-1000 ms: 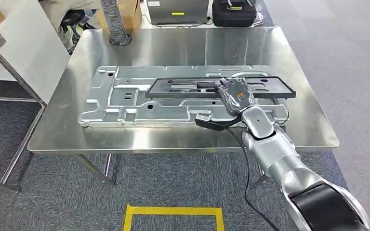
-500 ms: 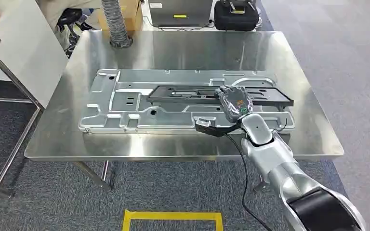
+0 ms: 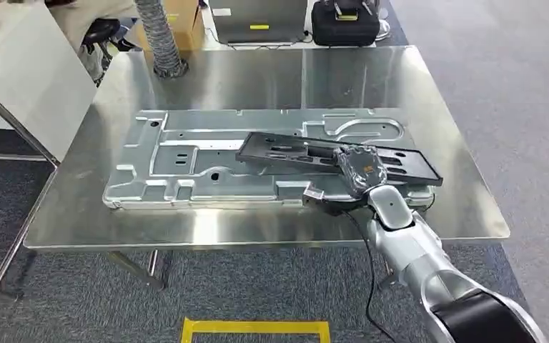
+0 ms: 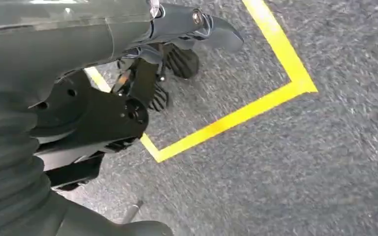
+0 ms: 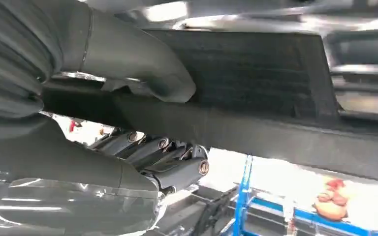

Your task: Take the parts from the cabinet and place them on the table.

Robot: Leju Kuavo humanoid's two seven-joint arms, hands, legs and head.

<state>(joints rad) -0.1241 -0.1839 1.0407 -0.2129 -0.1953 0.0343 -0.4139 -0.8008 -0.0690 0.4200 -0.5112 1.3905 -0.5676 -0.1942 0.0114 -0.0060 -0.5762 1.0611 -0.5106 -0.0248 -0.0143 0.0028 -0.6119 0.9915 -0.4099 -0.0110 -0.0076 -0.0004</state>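
Right hand gripping black frame part along its near edge, thumb under, fingers curled over; holding it tilted above silver stamped panel on steel table. Left hand hanging over carpet, grasp unclear.

Left wrist cam is pointing down at speckled grey carpet floor with a corner of bright yellow tape line across it. The left hand hangs there, dark fingers curled, holding nothing.

Glossy steel table, matt black plastic part, rough grey carpet
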